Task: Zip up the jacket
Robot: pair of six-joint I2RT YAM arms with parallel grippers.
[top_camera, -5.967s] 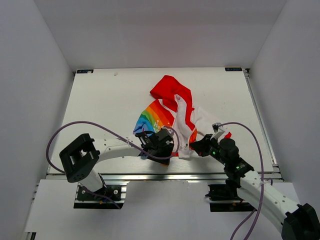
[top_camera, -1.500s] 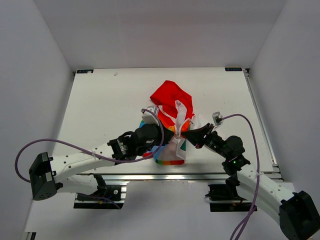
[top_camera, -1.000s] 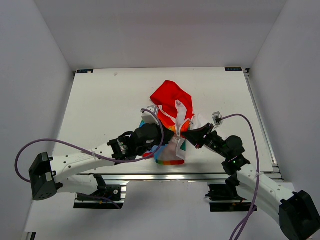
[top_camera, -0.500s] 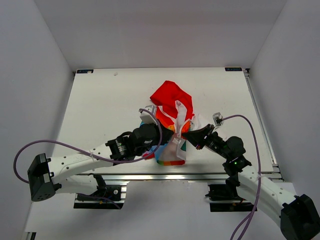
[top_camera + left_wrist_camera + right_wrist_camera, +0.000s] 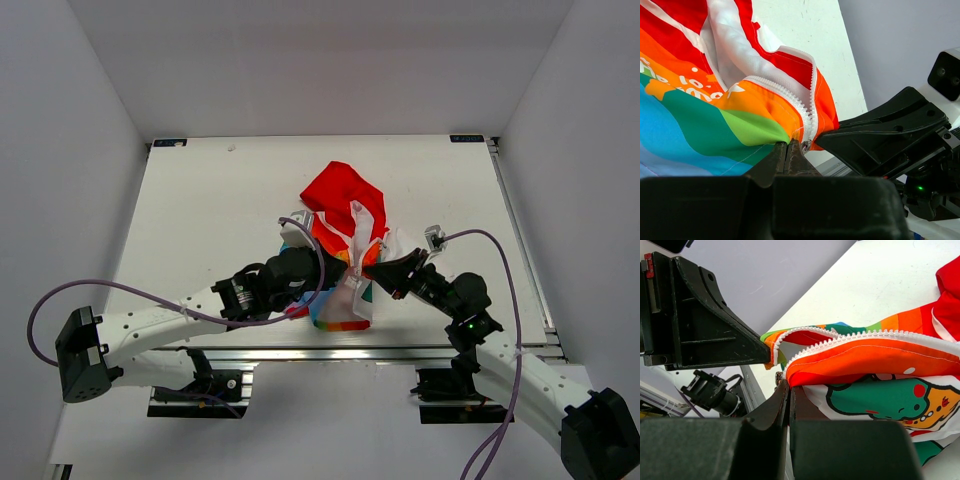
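My left gripper (image 5: 788,146) and right gripper (image 5: 788,384) each pinch the jacket (image 5: 338,195) at the zipper (image 5: 785,95) foot; the teeth gape, so I judge all the zipping remains.

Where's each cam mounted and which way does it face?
Top external: overhead, near side, looking down at the table; left arm, right arm meet at the jacket.
Left wrist: on left arm, facing along shut left fingers to the zipper; right fingers opposite.
Right wrist: mirrored; left fingers opposite.
Both wrist views share the zipper.
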